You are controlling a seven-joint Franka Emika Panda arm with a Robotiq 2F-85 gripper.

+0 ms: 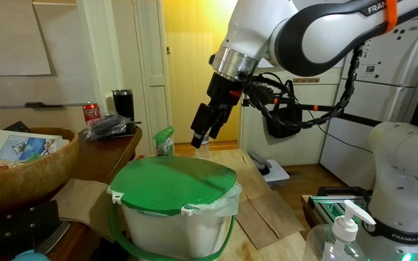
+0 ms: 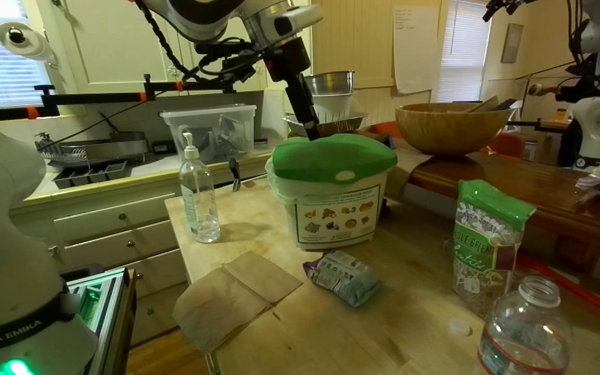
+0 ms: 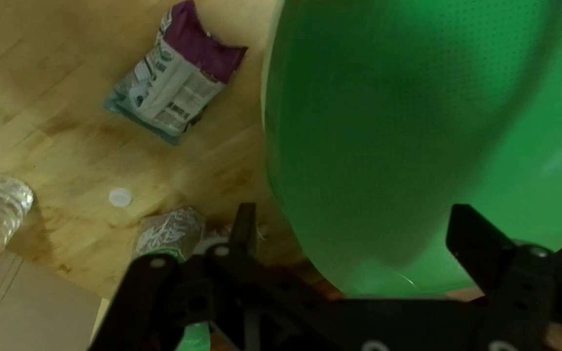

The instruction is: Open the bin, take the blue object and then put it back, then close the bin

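The bin (image 1: 172,228) stands on the wooden table with its round green lid (image 1: 172,183) down. In an exterior view its printed label side (image 2: 339,213) and its closed lid (image 2: 331,156) face the camera, and a white liner sticks out under the rim. My gripper (image 1: 205,138) points down at a slant above the lid, near it; its tips (image 2: 313,134) look close to the lid top, and I cannot tell if they touch. In the wrist view the fingers (image 3: 354,219) are wide apart with nothing between them, over the lid edge (image 3: 398,146). A blue object shows at the bottom left of an exterior view; the lid hides the bin's inside.
A purple and grey-blue packet (image 2: 341,276) lies beside the bin. A pump bottle (image 2: 200,198), a lentil bag (image 2: 487,250), a water bottle (image 2: 524,333) and brown paper (image 2: 237,297) are on the table. A wooden bowl (image 2: 451,127) stands on the darker table.
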